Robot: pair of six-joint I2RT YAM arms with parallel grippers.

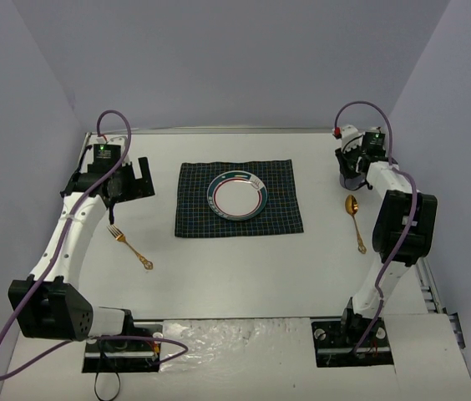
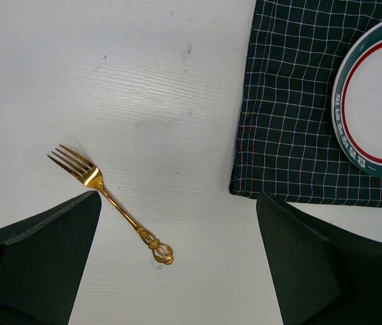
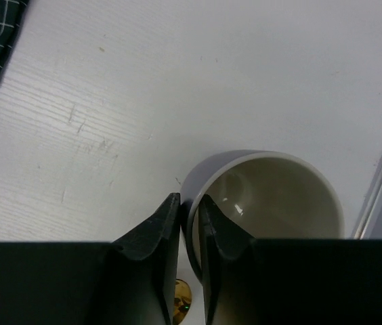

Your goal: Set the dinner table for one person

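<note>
The dinner table [image 1: 244, 267] is a wide white top. A white plate [image 1: 237, 195] with a green and red rim lies on a dark checked cloth [image 1: 238, 225] at its middle. A gold fork [image 1: 130, 245] lies left of the cloth, a gold spoon [image 1: 354, 219] to the right. My left gripper [image 2: 177, 196] hovers open above the fork [image 2: 106, 200], holding nothing. My right gripper [image 3: 189, 200] pinches the near wall of a grey cup [image 3: 279, 189], one finger outside and one inside. In the top view the cup [image 1: 350, 178] stands at the far right.
The cloth's corner [image 2: 292, 122] and the plate's edge [image 2: 374, 95] show at the right of the left wrist view. The spoon's bowl [image 3: 181, 294] peeks out below the right fingers. A metal table edge [image 3: 380, 183] runs close beside the cup.
</note>
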